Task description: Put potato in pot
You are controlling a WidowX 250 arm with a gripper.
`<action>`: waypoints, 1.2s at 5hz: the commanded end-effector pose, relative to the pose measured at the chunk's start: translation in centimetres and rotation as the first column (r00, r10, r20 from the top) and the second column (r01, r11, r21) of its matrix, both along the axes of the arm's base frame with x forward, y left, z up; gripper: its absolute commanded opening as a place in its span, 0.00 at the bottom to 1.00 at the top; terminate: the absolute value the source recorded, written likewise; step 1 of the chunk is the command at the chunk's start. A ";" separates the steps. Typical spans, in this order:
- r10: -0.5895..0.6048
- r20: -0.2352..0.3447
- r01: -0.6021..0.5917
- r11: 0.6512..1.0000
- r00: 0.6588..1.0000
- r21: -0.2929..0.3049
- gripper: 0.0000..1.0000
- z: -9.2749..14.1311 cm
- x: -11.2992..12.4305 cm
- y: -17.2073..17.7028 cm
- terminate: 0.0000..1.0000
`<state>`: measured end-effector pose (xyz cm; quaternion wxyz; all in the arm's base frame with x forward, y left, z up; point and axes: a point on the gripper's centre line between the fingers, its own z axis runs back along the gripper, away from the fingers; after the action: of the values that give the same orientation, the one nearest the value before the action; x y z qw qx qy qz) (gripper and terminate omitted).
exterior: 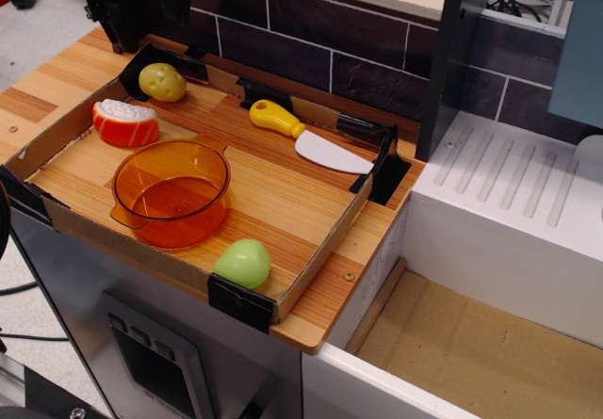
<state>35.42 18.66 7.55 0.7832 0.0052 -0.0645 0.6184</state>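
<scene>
Sitting at the far left corner of the wooden tray [283, 202], the yellow potato [162, 82] is untouched. Nearer the front edge, the orange pot [171, 191] is standing empty. Above the far left corner, the dark gripper [132, 5] is hovering; its claw is spread wide.

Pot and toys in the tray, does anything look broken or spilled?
Nothing stands out. The pot sits upright and empty, the potato lies whole in the tray's far corner, and the toy knife lies flat. No spills or damage show.
</scene>
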 end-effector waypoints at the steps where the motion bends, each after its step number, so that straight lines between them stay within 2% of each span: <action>1: 0.007 0.073 -0.010 0.999 0.997 0.046 1.00 0.5 -0.2 2.2 0.00; 4: -0.033 0.073 0.027 0.997 0.997 0.078 1.00 -2.0 -0.5 2.2 0.00; 6: -0.026 0.070 0.020 0.996 0.997 0.083 1.00 -3.5 0.2 1.8 0.00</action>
<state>35.66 19.88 2.44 0.7887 0.0169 -0.0939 0.6073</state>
